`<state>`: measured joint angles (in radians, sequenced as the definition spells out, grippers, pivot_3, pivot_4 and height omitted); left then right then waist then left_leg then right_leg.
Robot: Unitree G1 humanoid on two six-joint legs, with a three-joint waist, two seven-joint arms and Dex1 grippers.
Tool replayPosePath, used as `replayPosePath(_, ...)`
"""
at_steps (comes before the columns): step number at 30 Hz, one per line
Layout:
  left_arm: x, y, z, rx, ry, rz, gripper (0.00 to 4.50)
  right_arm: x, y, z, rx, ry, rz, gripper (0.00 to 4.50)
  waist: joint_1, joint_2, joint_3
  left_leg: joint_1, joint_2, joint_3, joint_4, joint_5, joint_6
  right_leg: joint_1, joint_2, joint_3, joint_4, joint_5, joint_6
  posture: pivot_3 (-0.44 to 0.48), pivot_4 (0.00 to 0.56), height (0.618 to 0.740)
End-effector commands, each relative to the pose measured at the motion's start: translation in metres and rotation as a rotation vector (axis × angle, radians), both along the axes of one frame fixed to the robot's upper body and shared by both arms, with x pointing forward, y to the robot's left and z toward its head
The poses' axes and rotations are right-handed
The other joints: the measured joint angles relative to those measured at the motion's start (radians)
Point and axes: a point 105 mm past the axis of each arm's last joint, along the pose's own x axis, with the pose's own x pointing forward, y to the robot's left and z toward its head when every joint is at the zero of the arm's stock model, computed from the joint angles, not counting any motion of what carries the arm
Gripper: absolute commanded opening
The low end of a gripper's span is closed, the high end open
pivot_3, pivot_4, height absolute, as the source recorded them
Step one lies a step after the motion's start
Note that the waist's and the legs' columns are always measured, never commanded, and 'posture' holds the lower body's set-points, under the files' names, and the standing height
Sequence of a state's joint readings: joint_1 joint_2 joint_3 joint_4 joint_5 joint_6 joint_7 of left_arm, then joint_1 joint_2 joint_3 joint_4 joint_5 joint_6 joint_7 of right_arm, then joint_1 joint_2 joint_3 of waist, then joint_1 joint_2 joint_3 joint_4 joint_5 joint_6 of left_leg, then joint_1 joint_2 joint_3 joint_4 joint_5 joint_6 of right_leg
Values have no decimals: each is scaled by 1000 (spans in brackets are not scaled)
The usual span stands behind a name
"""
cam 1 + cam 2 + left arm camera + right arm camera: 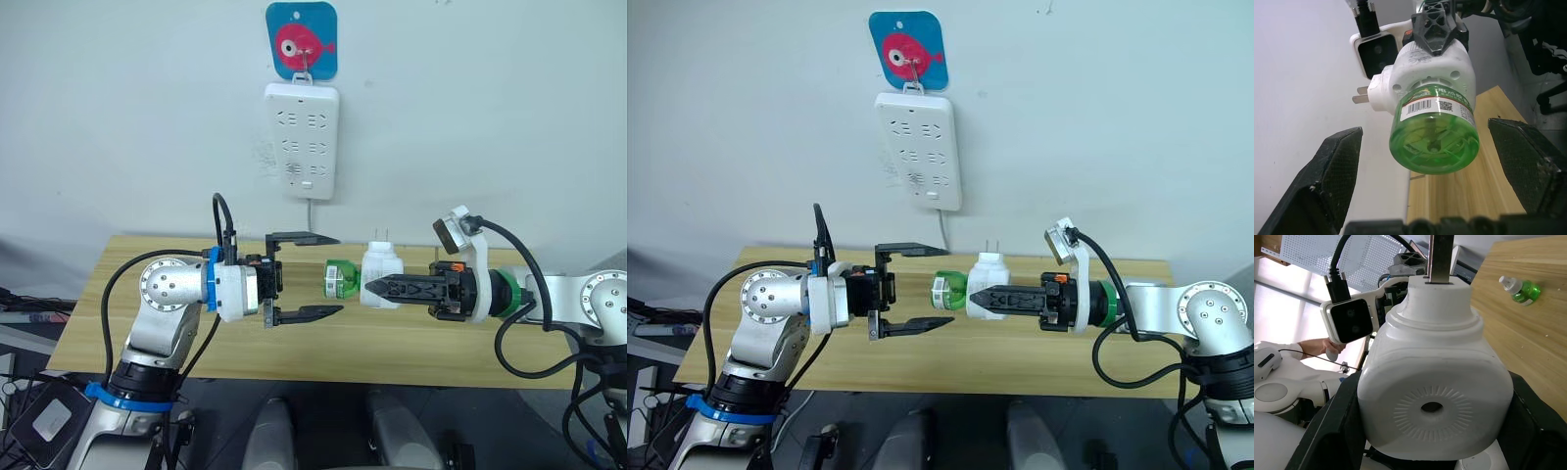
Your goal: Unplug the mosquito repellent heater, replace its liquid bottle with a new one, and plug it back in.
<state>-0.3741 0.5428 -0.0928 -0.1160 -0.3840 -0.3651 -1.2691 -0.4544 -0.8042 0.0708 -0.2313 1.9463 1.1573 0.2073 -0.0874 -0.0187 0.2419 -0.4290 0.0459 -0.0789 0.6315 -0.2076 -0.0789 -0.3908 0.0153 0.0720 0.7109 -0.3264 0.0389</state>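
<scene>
Already you had the heater [382, 275] off the strip [302, 140], clamped in the right gripper [377, 289] above the table [411, 343]; its green bottle [339, 277] was still attached, facing the wide-spread left gripper [328, 275]; a spare bottle [1519, 289] lay on the table; swapping and replugging remained.

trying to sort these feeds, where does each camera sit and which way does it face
Left and right eye views: on the head, looking forward and down at both arms, the table and the power strip.
Left wrist view: along the open left gripper at the green bottle.
Right wrist view: along the right gripper, shut on the heater.
Shared: heater and bottle.
</scene>
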Motion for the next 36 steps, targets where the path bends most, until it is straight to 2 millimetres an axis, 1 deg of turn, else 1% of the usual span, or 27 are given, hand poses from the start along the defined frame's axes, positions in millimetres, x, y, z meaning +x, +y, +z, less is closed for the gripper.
replayPosePath(1, -3, -1, 4, -12, -37, -36, 3586, -5, 2, 11, 30, -35, 26, 3026, 0, 0, 0, 0, 0, 0, 0, 0, 0, 0, 0, 0, 0, 0, 0, -152, 212, 725)
replayPosePath(5, -2, -1, 2, -5, -57, -49, 2417, -5, 3, 11, 32, -37, 26, 3026, -1, 0, 0, 0, 0, 0, 0, 0, 0, 0, 0, 0, 0, 0, 0, -156, 208, 725)
replayPosePath(6, -2, -2, 3, -6, -62, -51, 2269, -5, 3, 12, 32, -38, 26, 3026, -1, 0, 0, 0, 0, 0, 0, 0, 0, 0, 0, 0, 0, 0, 0, -156, 208, 725)
replayPosePath(11, -4, -3, 7, -1, -136, -71, 2267, -5, 3, 11, 30, -38, 26, 3026, -1, 0, 0, 0, 0, 0, 0, 0, 0, 0, 0, 0, 0, 0, 0, -156, 208, 725)
replayPosePath(13, -4, -1, 5, 29, -234, -73, 2267, -5, 3, 11, 31, -38, 27, 3026, -1, 0, 0, 0, 0, 0, 0, 0, 0, 0, 0, -1, 0, 0, 0, -156, 208, 725)
replayPosePath(15, -1, 1, 5, 34, -285, -60, 2267, -5, 3, 11, 33, -37, 28, 3026, -1, 0, 0, 0, 0, -1, 0, 0, 0, 0, 0, -1, 0, 0, 0, -156, 208, 725)
replayPosePath(18, 0, 0, 5, 24, -270, -58, 2267, -6, 4, 11, 32, -36, 30, 3026, -1, 0, 0, 0, 0, 0, 0, 0, 0, 0, 0, 0, 0, 0, 0, -151, 206, 725)
replayPosePath(20, -5, -1, 2, 43, -169, -96, 2267, -6, 3, 11, 30, -36, 31, 3026, -1, 0, 0, 0, 0, -1, 0, 0, 0, 0, 0, -1, 0, 0, 0, -152, 206, 725)
replayPosePath(21, -7, 0, -2, 73, -88, -106, 2267, -6, 3, 11, 29, -36, 31, 3026, -2, 0, 0, 0, 0, -1, 0, 0, 0, 0, 0, -1, 0, 0, 0, -153, 208, 725)
replayPosePath(22, -7, 1, -4, 99, 2, -100, 2267, -7, 3, 11, 29, -36, 32, 3026, -4, 0, 0, 0, 0, -1, 0, 0, 0, 0, 0, -1, 0, 0, 0, -153, 208, 725)
replayPosePath(24, -1, 5, -3, 136, 252, -44, 2267, -7, 3, 10, 26, -36, 34, 3026, -8, 0, 0, 0, 1, -1, 0, 0, 0, 0, 0, -1, 1, 0, 0, -153, 208, 725)
replayPosePath(27, 13, 12, 15, 118, 640, 15, 2267, -8, 3, 9, 18, -34, 38, 3026, -12, 0, 0, 0, 0, -3, 0, 0, 0, 0, 1, -2, 2, 0, 0, -145, 209, 725)
replayPosePath(28, 14, 14, 20, 117, 725, 7, 2267, -8, 3, 9, 17, -33, 39, 3026, -12, 0, 0, 0, 0, -3, 0, 0, 0, 0, 1, -2, 2, -3, 5, -145, 209, 725)
replayPosePath(30, 15, 18, 34, 97, 884, -21, 2267, -9, 3, 9, 14, -33, 40, 3026, -15, 0, 0, 0, 0, -3, 1, 0, 0, 0, 1, -2, 2, -3, 5, -137, 210, 725)
replayPosePath(33, 6, 25, 48, 123, 1106, -80, 2267, -9, 3, 8, 7, -34, 42, 3026, -22, 0, 1, 0, 0, -3, 1, 0, 0, 0, 1, -2, 2, -3, 5, -134, 212, 725)
replayPosePath(34, 8, 28, 52, 112, 1185, -69, 2267, -9, 3, 8, 6, -35, 42, 3026, -24, 0, 1, 0, 0, -3, 0, 0, 0, 0, 1, -3, 2, -3, 5, -133, 212, 725)
replayPosePath(36, 12, 31, 57, 86, 1275, -54, 2267, -10, 3, 8, 0, -38, 46, 3026, -25, 0, 1, 0, 0, -3, -1, 0, 0, 0, 1, -3, 2, -3, 5, -127, 212, 725)
